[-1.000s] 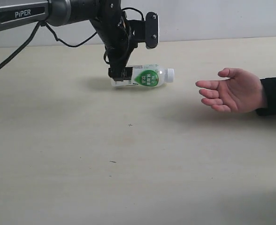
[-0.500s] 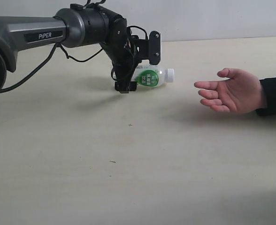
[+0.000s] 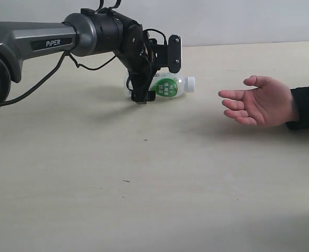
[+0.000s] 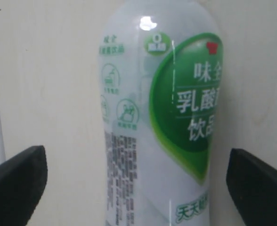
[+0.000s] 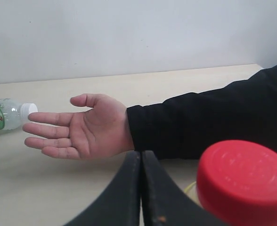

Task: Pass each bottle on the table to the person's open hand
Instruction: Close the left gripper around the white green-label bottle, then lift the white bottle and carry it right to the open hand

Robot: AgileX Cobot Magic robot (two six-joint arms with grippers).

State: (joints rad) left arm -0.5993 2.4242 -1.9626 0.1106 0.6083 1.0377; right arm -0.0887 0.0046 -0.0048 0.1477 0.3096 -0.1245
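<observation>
Lying on its side on the bench (image 3: pixel 144 184), the white-and-green bottle (image 3: pixel 170 86) points its white cap toward the person's open hand (image 3: pixel 259 102), well apart from it. The left wrist view shows the left end effector (image 4: pixel 138 181) spread wide, its fingertips (image 4: pixel 16 179) flanking the bottle without touching. Only the right wrist view shows the right end effector (image 5: pixel 141 188), fingers pressed together on nothing, beside a red cap (image 5: pixel 242 181).

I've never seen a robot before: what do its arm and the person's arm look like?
The left arm is a grey tube marked PiPER, with black joints and loose black cables; its fingers are black. The person's hand is bare, the sleeve black.
</observation>
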